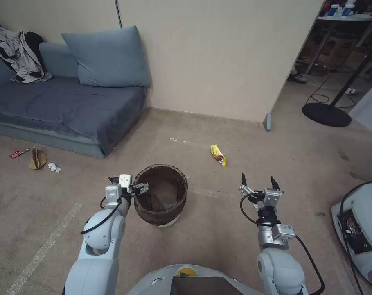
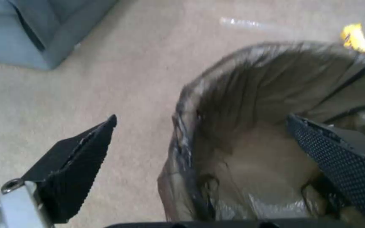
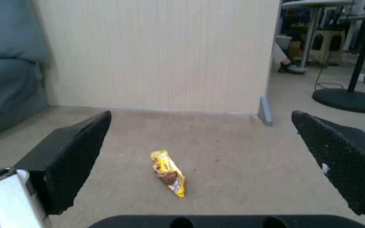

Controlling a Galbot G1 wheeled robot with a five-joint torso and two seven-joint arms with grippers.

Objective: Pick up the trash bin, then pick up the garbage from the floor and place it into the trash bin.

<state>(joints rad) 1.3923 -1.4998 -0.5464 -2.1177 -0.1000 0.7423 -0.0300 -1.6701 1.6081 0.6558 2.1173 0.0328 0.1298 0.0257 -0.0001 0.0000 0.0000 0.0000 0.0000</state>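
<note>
Straddling the near-left rim of the trash bin [image 1: 161, 200] with the left gripper [image 1: 133, 189], fingers spread wide, one finger [image 2: 339, 158] inside the brown liner and the other outside over carpet, not yet closing on the rim. Hovering to the bin's right with the right gripper [image 1: 257, 181], jaws wide and empty, facing the yellow snack wrapper [image 3: 168, 172] lying ahead, its long axis running roughly away from the gripper. Lying well off to the left by the sofa [image 1: 67, 110]: red wrapper [image 1: 17, 154], tan paper bag [image 1: 37, 159], tissue wad [image 1: 54, 167]. Nothing blocking the carpet between.
</note>
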